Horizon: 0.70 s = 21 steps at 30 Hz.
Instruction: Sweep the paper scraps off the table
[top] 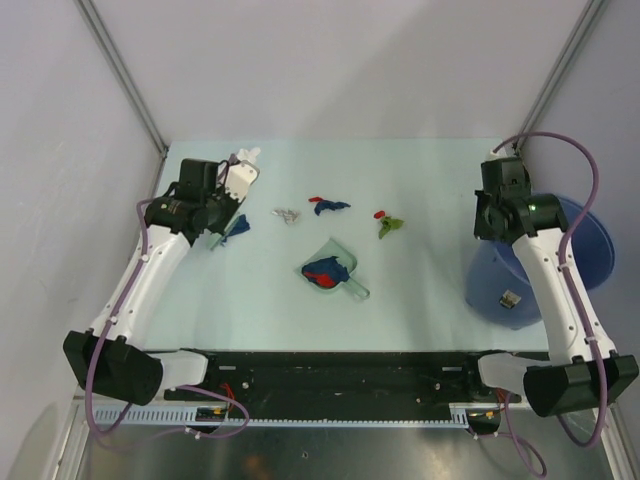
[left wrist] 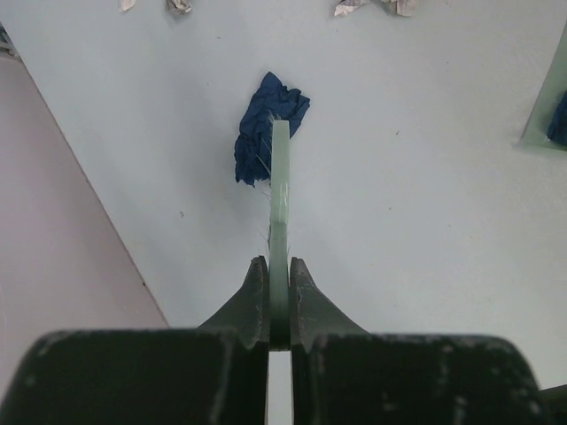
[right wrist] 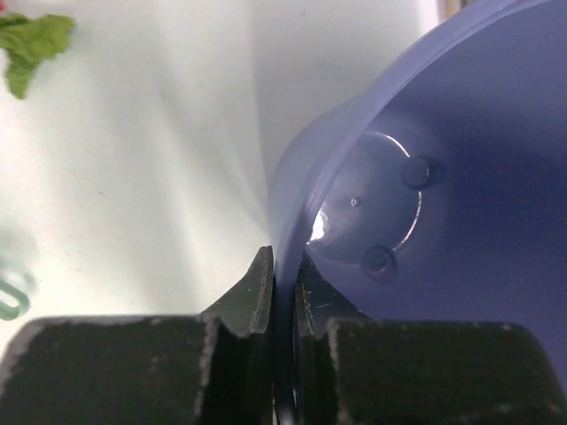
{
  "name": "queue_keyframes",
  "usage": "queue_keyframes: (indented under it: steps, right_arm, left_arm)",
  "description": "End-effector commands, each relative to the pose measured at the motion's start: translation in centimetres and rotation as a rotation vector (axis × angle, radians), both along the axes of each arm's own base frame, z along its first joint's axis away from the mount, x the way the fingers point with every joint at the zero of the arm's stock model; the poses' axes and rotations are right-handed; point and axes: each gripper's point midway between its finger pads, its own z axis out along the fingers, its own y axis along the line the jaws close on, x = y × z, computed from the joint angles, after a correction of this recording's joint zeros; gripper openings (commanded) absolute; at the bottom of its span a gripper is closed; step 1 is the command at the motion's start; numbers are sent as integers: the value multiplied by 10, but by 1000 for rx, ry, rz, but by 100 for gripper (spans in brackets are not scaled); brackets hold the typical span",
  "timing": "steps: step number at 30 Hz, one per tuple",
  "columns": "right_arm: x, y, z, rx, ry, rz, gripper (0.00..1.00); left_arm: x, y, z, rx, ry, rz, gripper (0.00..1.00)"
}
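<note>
My left gripper (top: 222, 226) (left wrist: 280, 266) is shut on the thin sage-green brush (left wrist: 280, 177), whose tip touches a dark blue paper scrap (top: 237, 228) (left wrist: 270, 124) on the mint-green table (top: 420, 295). A grey-white scrap (top: 287, 214), a red and blue scrap (top: 328, 205) and a red and green scrap (top: 388, 224) (right wrist: 31, 40) lie farther right. The sage-green dustpan (top: 335, 268) holds blue and red scraps. My right gripper (top: 488, 232) (right wrist: 283, 258) is shut on the rim of the blue bin (top: 590, 240) (right wrist: 425, 159).
The blue bin hangs over the table's right edge with no scrap inside. Grey walls stand at the back and both sides. The black front rail (top: 340, 368) runs between the arm bases.
</note>
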Motion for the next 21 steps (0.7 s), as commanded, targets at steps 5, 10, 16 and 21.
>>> queue_keyframes:
  steps: [5, 10, 16, 21]
  right_arm:
    - [103, 76, 61, 26, -237, 514, 0]
    - [150, 106, 77, 20, -267, 648, 0]
    - [183, 102, 31, -147, -47, 664, 0]
    - [186, 103, 19, -215, -5, 664, 0]
  left_arm:
    - [-1, 3, 17, 11, -61, -27, 0]
    - [-4, 5, 17, 16, -64, -25, 0]
    - [-7, 9, 12, 32, -55, -25, 0]
    - [-9, 12, 14, 41, -63, -23, 0]
